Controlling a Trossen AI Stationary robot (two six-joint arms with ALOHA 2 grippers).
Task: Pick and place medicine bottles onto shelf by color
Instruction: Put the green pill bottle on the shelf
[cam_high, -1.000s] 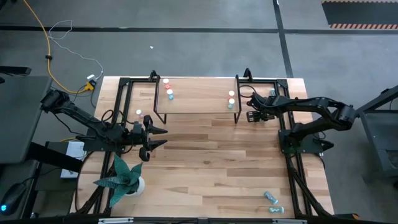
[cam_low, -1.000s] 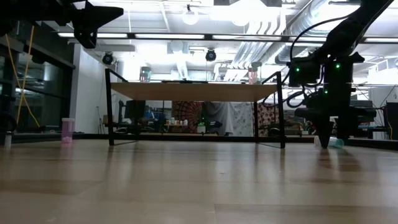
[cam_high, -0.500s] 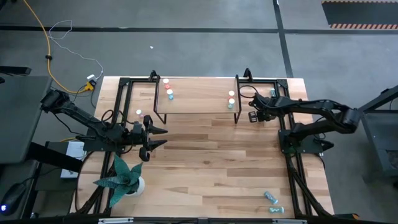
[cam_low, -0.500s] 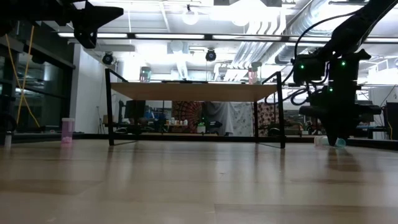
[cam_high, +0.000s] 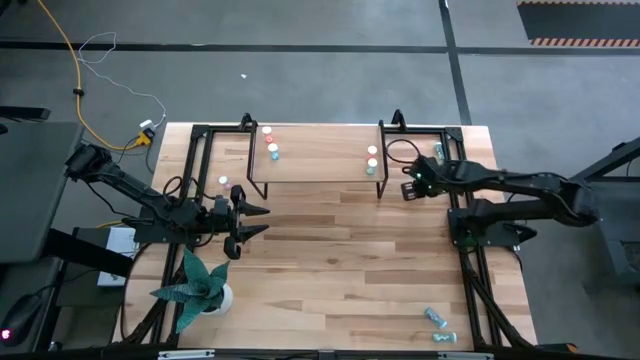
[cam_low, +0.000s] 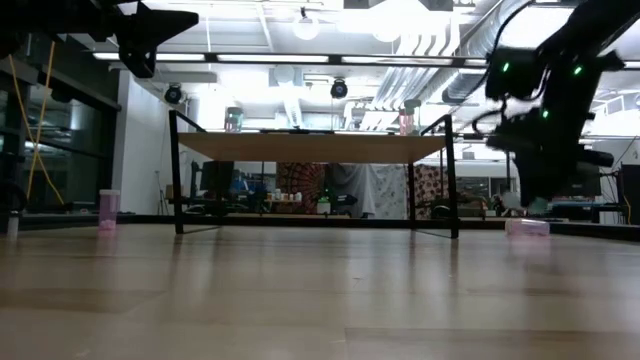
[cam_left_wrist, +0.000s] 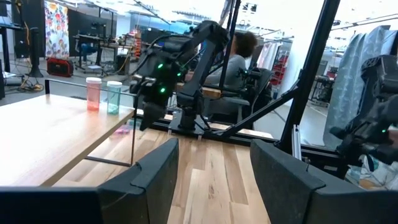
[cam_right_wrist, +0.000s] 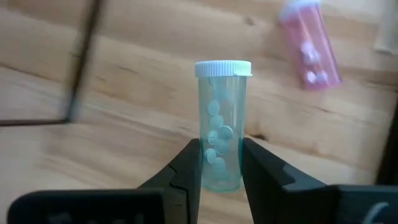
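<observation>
My right gripper (cam_high: 406, 187) is just off the shelf's (cam_high: 318, 155) right end, shut on a teal medicine bottle (cam_right_wrist: 220, 134); in the low view it (cam_low: 536, 200) hangs above the table. A pink bottle (cam_right_wrist: 310, 45) lies on its side on the table beside it (cam_low: 527, 227). Bottles stand on their bases at the shelf's left end (cam_high: 271, 148) and right end (cam_high: 372, 160). My left gripper (cam_high: 252, 220) is open and empty, in the air near the shelf's left legs (cam_left_wrist: 211, 165). My right gripper pinches the teal bottle's lower body (cam_right_wrist: 221, 171) between its two fingers (cam_right_wrist: 188, 163). The bottle lies crosswise between the fingers, and its white cap (cam_right_wrist: 223, 68) sticks out to one side of them. The fingers slant down from above, and the bottle is lifted off the table.
One pink bottle (cam_low: 108, 208) stands on the table left of the shelf. Two teal bottles (cam_high: 437, 322) lie at the near right corner and another (cam_high: 438, 150) at the far right. A potted plant (cam_high: 205, 285) is at the near left. A seated person (cam_left_wrist: 239, 59) is beyond the table.
My right gripper has risen from the tabletop and shifted slightly toward the table's right edge, carrying the teal bottle up. A second ago the bottle was down at the table surface. The pink bottle beside it has stayed put.
</observation>
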